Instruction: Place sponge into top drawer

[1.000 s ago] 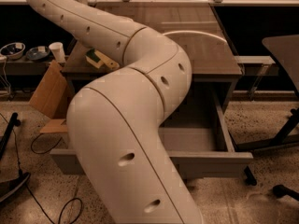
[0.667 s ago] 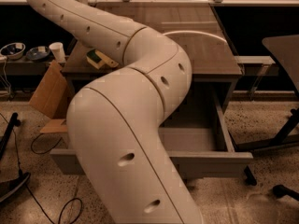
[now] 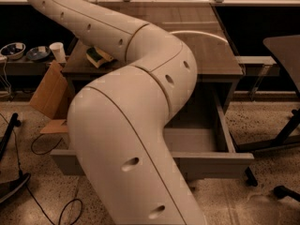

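While tool sits at it, mostly hidden behind arm, sponge [image 3: 96, 56] lies on cabinet top [image 3: 206, 55].

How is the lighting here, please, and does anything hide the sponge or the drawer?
Camera view: dim, warm light; the arm fills the centre, hiding much of the open top drawer, whose inside lies in shadow; the sponge on the cabinet top peeks out beside the arm; the gripper is at the sponge, mostly hidden behind the arm.

My arm [image 3: 136, 107]: fat cream-white segments, smooth rounded shells, thin seams at the joints, small dark oval holes along the sides. My gripper sits at the sponge, mostly hidden behind the arm.
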